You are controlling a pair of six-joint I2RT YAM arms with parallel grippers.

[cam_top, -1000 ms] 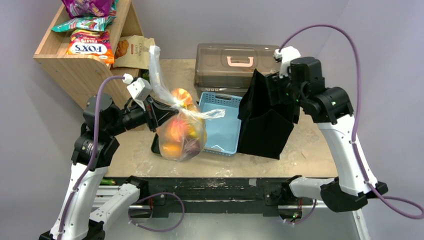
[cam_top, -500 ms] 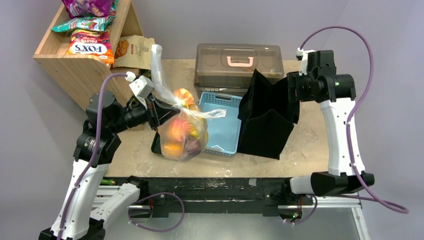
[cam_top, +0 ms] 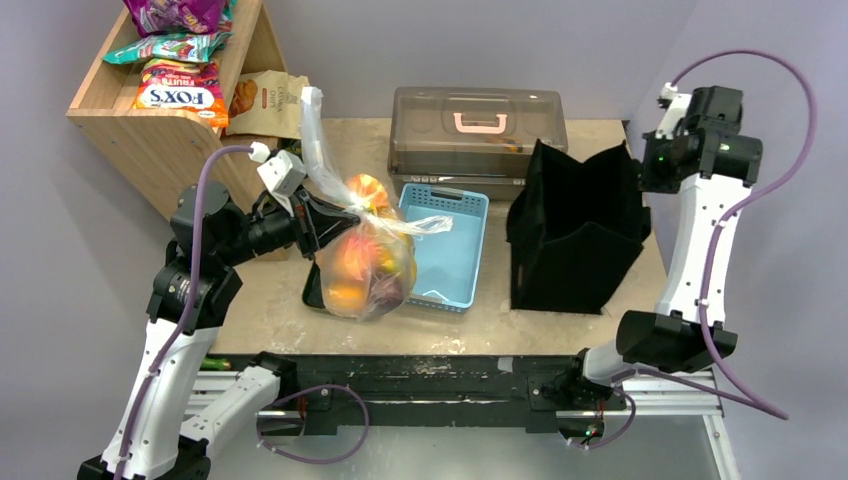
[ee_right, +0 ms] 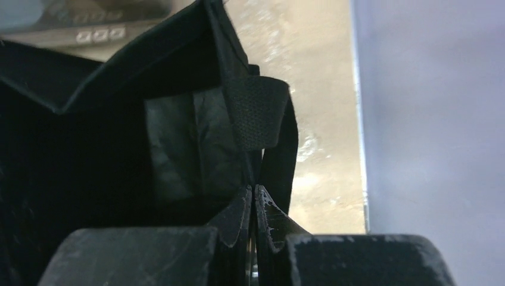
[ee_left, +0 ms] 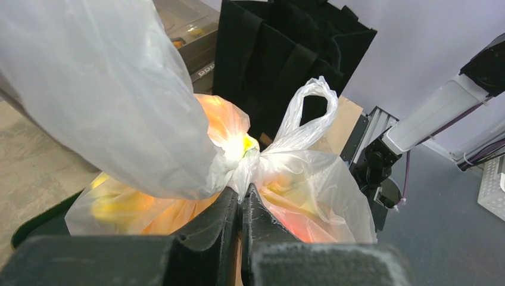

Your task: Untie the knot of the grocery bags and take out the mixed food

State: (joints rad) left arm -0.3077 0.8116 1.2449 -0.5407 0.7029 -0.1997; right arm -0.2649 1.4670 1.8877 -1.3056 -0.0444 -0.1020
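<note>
The left pincer [ee_left: 241, 196] is clamped on the knot [ee_left: 235, 158] of the clear grocery bag [cam_top: 385, 285], which holds the mixed food [cam_top: 345, 262] and sits at nine o'clock of the blue basket [cam_top: 450, 255]. The right pincer [ee_right: 255, 193] is closed, its tips against the black fabric bag [cam_top: 575, 250] at the basket's three o'clock.

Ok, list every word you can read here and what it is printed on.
"FOX'S": white letters on the red-and-orange snack packet in the wooden shelf.
Brown paper pouch beside it: print too blurred to read.
Teal packet and purple packet: lettering too small to read.
</note>
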